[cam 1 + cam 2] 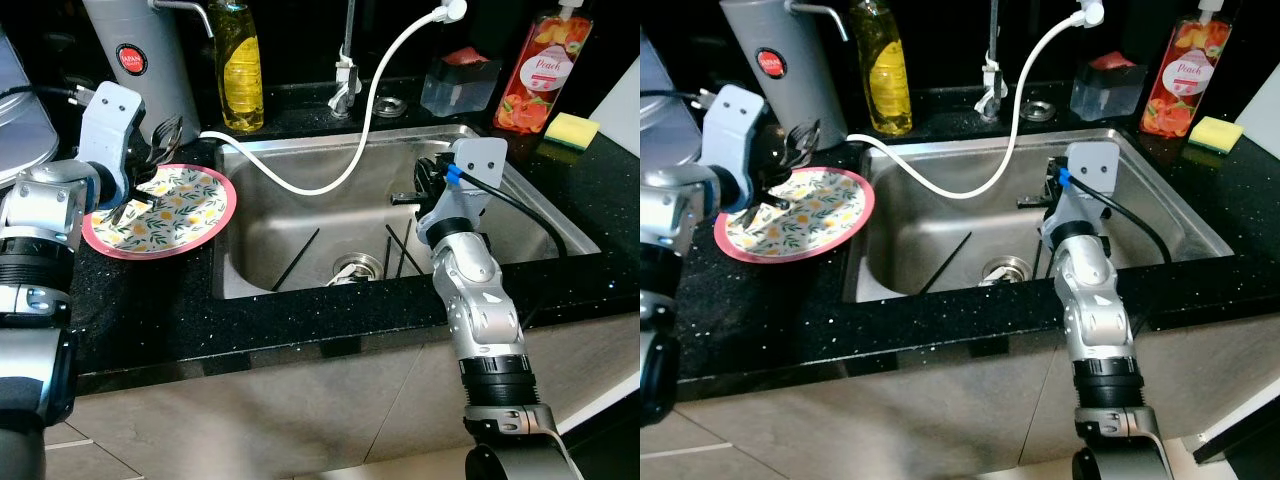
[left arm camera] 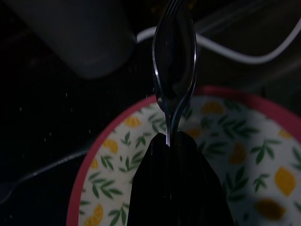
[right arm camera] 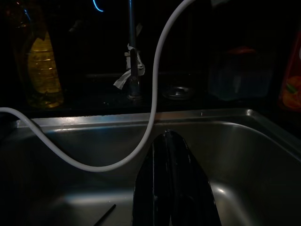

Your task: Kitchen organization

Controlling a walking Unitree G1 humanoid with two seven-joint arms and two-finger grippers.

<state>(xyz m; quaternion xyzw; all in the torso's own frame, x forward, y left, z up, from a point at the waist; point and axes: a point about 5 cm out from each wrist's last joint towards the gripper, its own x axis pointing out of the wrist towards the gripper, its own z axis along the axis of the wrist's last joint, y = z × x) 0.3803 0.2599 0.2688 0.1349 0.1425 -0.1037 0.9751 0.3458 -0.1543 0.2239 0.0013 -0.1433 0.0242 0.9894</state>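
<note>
1. The left gripper [image 1: 148, 172] is over the back rim of a plate [image 1: 195, 215], its black fingers pinched on the handles of a metal fork [image 2: 173, 61] and a spoon together.
2. The fork is shiny steel with a narrow stem that widens into a curved head; in the left wrist view it juts straight out past the fingertips, above the plate's rim and the dark counter behind it.
3. The plate is round, with a pink-red rim and a white face printed with yellow lemons and green leaves. It lies flat on the black speckled countertop [image 1: 150, 310], just beside the left edge of the sink [image 1: 290, 230].
4. The right gripper [image 3: 171, 188] hangs over the steel sink basin near its right wall, its two fingers pressed together on nothing.
5. A white hose [image 1: 340, 175] loops from the counter's back edge down over the basin.
6. Along the back edge stand a grey canister [image 1: 140, 55], a yellow dish-soap bottle [image 1: 240, 70], a clear container [image 1: 460, 85] and a peach soap bottle [image 1: 540, 75], with a yellow sponge [image 1: 572, 130] at the right back corner.
</note>
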